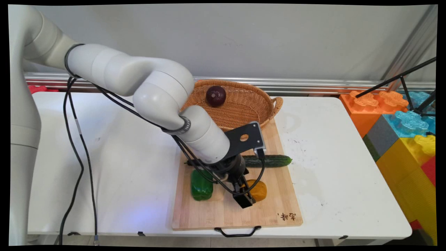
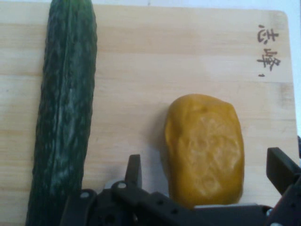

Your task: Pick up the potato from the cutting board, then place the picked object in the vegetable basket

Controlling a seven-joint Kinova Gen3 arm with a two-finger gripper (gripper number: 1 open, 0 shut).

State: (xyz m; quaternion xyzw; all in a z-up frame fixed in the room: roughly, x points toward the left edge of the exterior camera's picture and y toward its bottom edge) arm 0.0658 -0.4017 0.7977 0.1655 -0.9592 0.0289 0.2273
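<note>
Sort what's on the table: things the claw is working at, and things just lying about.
At the claw:
- black two-finger claw, open, fingers either side of the lumpy yellow-orange potato
- pale wooden cutting board beneath

Lying about:
- long dark green cucumber
- green bell pepper
- woven wicker basket
- dark purple onion inside it

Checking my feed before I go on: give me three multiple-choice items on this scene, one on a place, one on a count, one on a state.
1. Where is the red onion?
A. in the basket
B. on the cutting board
C. on the bare table

2. How many vegetables lie on the board?
A. one
B. two
C. three

3. The gripper is:
A. shut on the cucumber
B. open around the yellow piece
C. raised above the basket

Answers: 1 A, it sits inside the wicker. 2 C, cucumber, green pepper, yellow piece. 3 B, fingers stand apart on either side of it.
</note>
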